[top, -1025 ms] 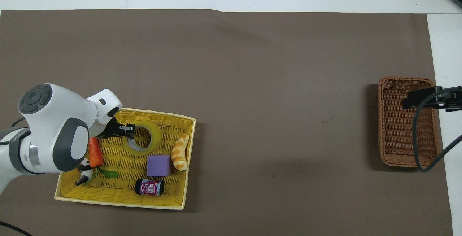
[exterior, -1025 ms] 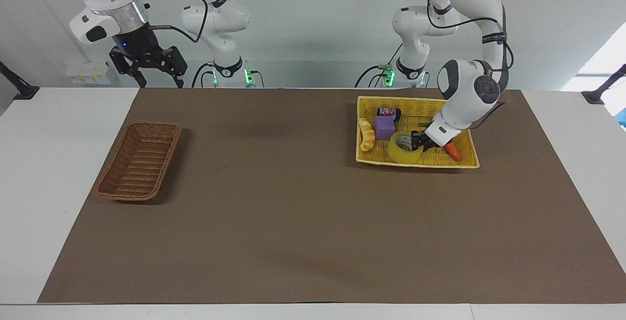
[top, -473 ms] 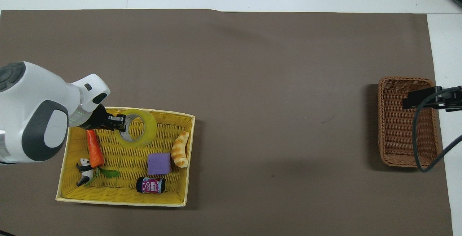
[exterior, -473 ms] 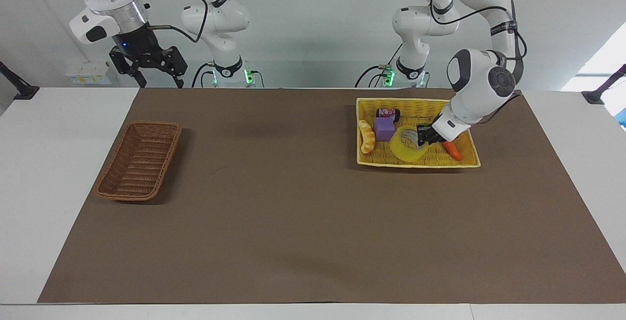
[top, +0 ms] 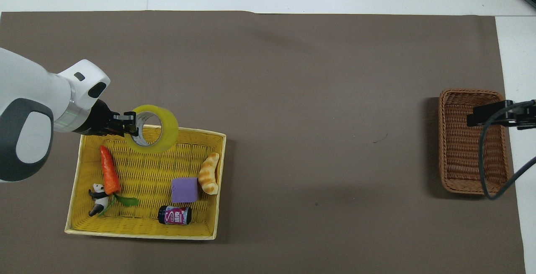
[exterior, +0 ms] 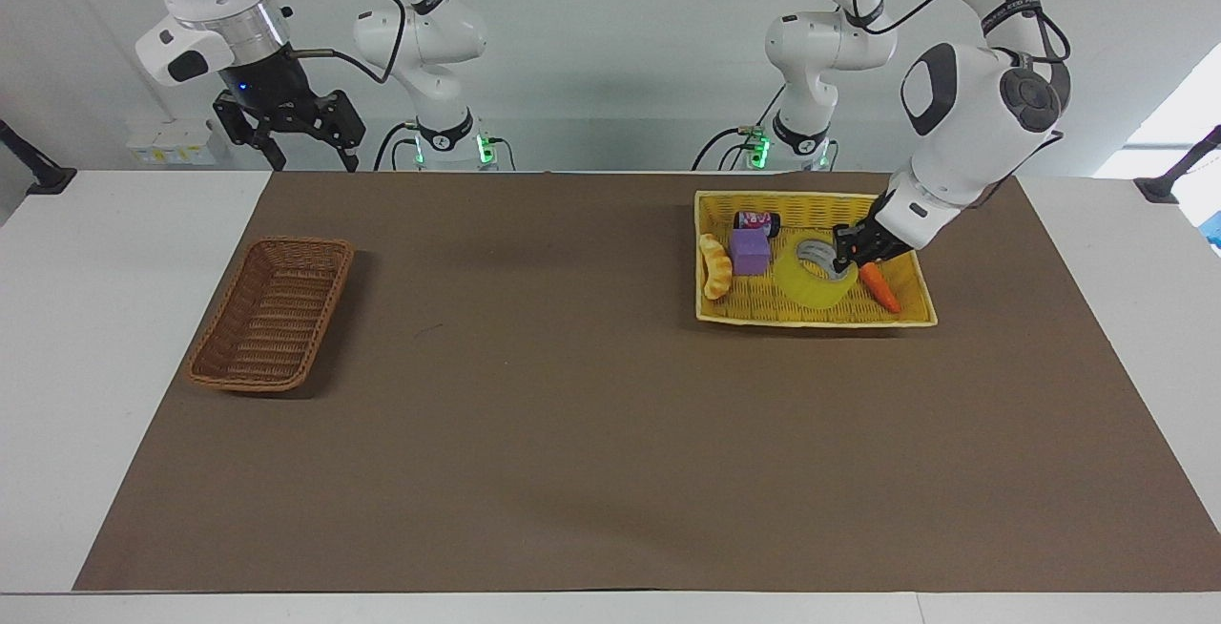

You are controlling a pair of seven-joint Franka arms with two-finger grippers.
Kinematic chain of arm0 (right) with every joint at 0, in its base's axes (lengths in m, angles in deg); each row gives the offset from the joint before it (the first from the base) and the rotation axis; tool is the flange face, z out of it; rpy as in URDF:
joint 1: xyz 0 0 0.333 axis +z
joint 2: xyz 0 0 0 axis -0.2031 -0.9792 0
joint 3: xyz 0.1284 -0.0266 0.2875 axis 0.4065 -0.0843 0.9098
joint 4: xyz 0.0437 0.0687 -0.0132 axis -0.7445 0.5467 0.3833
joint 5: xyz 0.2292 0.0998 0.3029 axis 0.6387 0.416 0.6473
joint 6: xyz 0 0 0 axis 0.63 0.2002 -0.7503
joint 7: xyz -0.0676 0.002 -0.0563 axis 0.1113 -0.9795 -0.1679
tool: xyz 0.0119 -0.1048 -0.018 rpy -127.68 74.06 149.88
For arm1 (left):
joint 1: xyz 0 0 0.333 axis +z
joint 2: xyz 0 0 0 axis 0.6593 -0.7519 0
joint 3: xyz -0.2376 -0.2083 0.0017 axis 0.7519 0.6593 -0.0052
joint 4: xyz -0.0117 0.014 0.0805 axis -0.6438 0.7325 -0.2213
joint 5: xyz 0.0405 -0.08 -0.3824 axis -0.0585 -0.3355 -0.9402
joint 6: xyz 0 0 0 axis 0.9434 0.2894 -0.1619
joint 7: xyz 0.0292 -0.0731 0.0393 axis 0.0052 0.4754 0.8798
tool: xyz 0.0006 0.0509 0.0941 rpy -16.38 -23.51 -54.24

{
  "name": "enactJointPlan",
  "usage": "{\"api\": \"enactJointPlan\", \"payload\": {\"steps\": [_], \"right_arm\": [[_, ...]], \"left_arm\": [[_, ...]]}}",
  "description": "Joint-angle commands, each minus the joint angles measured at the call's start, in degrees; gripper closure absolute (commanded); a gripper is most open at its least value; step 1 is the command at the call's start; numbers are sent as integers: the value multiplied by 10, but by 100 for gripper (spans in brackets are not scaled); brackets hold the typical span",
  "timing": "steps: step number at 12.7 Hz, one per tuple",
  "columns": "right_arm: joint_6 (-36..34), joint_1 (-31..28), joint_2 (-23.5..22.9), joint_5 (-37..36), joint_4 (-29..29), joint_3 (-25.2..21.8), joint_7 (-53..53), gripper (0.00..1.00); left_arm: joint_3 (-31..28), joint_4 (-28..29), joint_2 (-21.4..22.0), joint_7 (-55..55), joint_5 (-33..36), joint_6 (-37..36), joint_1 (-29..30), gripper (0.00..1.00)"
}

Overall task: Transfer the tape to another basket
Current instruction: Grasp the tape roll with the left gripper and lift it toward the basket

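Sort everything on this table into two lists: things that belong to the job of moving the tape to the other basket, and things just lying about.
Belongs to the job:
- tape, held over the yellow basket
- left claw, shut on its rim
- brown wicker basket

Just lying about:
- carrot
- purple block
- croissant
- small can
- panda figure
- right claw, waiting open

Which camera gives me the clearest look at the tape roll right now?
The overhead view: the tape shows as a full ring with its open core, pinched at the rim by the left gripper. In the facing view the tape is partly covered by that gripper, over the yellow basket.
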Motion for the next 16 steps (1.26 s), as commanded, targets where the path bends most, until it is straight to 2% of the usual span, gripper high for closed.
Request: {"api": "enactJointPlan", "payload": {"steps": [1, 7, 10, 12, 16], "right_arm": [[0, -8, 4, 9, 3, 3, -13, 0], [0, -8, 4, 9, 3, 3, -13, 0], [0, -8, 4, 9, 3, 3, -13, 0], [0, -8, 4, 9, 3, 3, -13, 0], [0, -8, 4, 9, 3, 3, -13, 0]], "left_arm": [[0, -19, -6, -71, -7, -4, -37, 100], [0, -16, -3, -201, -7, 28, -137, 100], [0, -8, -1, -267, -7, 70, -188, 100], [1, -8, -4, -281, -8, 87, -202, 100], [1, -13, -6, -335, -70, 145, -237, 100]]}}
